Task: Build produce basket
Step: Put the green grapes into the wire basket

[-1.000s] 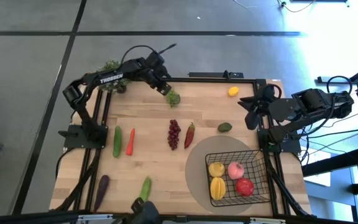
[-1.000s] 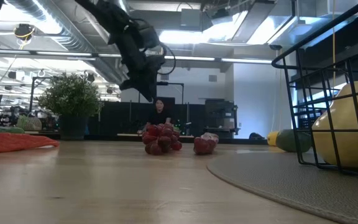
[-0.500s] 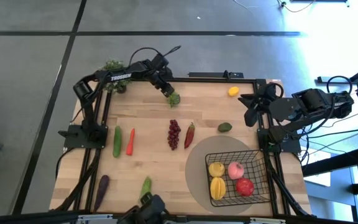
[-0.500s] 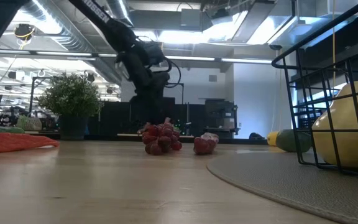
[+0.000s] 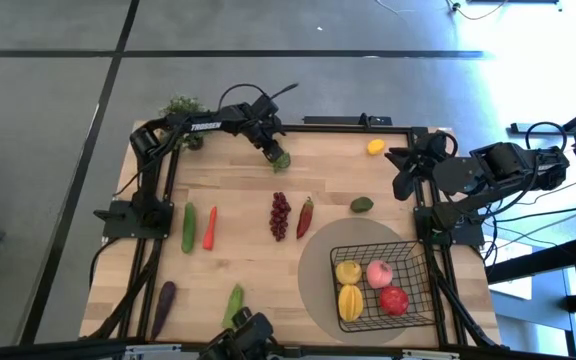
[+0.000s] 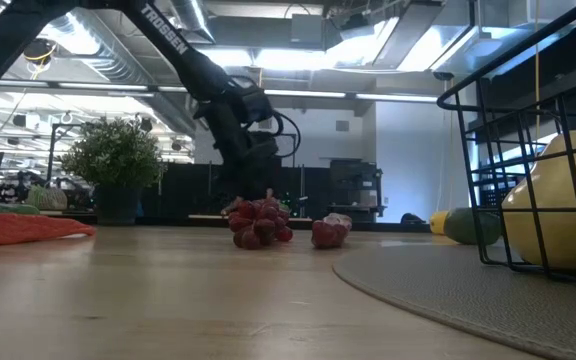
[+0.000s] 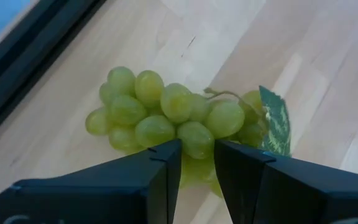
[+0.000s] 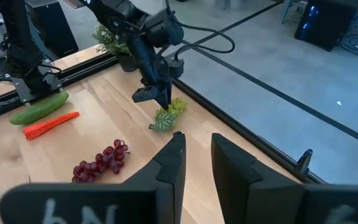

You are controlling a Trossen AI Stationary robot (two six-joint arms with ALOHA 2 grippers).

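1. We saw a big wooden table (image 5: 258, 260) with fruits and vegetables spread over it.
2. The left arm reached across to the far edge of the table. The right arm waited at the far right corner, up off the wood.
3. The basket (image 5: 380, 285) sat on a round grey mat (image 5: 313, 275) at the near right. Four pieces of the produce were inside it: a red apple (image 5: 394, 299), a pink peach (image 5: 379, 273) and two yellow fruits (image 5: 349, 288).
4. The left gripper (image 7: 197, 163) was down at the green grapes (image 7: 173, 115) by the far edge. Its fingers were a little apart, with one or two grapes between the tips. We could not tell if they were squeezing the bunch.
5. The right gripper (image 8: 194, 155) had its fingers close together with a small gap, and nothing was in them.
6. Near the middle lay the dark red grapes (image 5: 281, 215) and a red chili (image 5: 305, 215) just beside them.
7. On the left side a cucumber (image 5: 188, 227) and a carrot (image 5: 209, 227) lay next to each other.
8. An avocado (image 5: 362, 205) lay near the basket, and a lemon (image 5: 375, 147) lay by the far edge.
9. An eggplant (image 5: 164, 303) and another green vegetable (image 5: 234, 300) lay near the front edge.
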